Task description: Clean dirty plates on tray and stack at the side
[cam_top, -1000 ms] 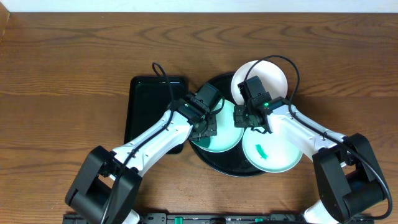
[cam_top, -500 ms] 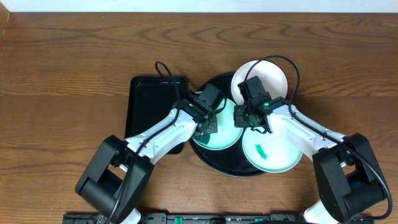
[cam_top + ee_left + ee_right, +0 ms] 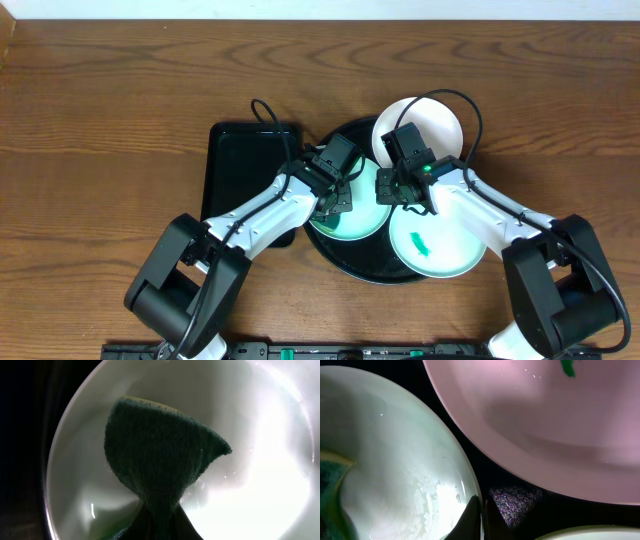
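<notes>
Left claw [image 3: 337, 207] is clamped on the green sponge [image 3: 160, 455], which presses onto the mint plate [image 3: 352, 228] directly beneath it. Right claw [image 3: 393, 192] pinches that plate's right rim (apparently to steady it). The plate sits left of centre in the round tray [image 3: 368, 276], nearer the left arm.

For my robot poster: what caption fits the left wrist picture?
Close-up: dark green sponge pressed onto a pale plate.

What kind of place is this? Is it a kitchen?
Likely a robot test table, not a kitchen: wooden table, plates on a round black tray, the left hand holding a green sponge.
</notes>
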Robot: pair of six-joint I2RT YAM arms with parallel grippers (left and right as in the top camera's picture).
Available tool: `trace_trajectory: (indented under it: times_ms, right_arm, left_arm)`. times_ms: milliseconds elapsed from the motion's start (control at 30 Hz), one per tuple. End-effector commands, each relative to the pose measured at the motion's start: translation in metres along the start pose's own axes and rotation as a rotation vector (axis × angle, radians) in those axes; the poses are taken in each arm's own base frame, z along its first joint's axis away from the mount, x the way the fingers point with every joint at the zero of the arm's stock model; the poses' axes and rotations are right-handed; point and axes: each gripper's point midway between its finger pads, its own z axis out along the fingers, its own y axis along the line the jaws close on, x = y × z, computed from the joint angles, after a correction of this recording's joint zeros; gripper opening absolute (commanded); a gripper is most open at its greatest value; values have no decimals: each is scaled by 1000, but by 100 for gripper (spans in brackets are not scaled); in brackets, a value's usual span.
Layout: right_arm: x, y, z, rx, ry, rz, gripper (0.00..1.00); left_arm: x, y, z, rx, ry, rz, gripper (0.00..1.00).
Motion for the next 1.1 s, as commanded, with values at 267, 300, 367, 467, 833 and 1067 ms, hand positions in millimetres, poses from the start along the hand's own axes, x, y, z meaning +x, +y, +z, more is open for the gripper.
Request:
trace_trajectory:
  times_ms: [267, 300, 367, 467, 833, 1067]
  right_arm:
    - [8, 16, 2, -43, 18, -9, 1]
    - [7, 16, 2, -43, 18, -8, 1]
    - [7, 16, 2, -43, 18, -8, 1]
    - [7, 17, 2, -44, 17, -10, 1]
    - [7, 16, 2, -43, 17, -12, 1]
    - [7, 16, 2, -44, 15, -12, 1]
  left_arm:
    - [4, -9, 9, 50, 25, -32, 7]
    - [4, -13, 9, 71, 31, -32, 7]
    - [6, -21, 8, 113, 45, -31, 7]
    - [5, -31, 7, 165, 54, -28, 7]
    - [-14, -33, -4, 197, 8, -24, 7]
    - [-43, -31, -45, 245, -113, 29, 7]
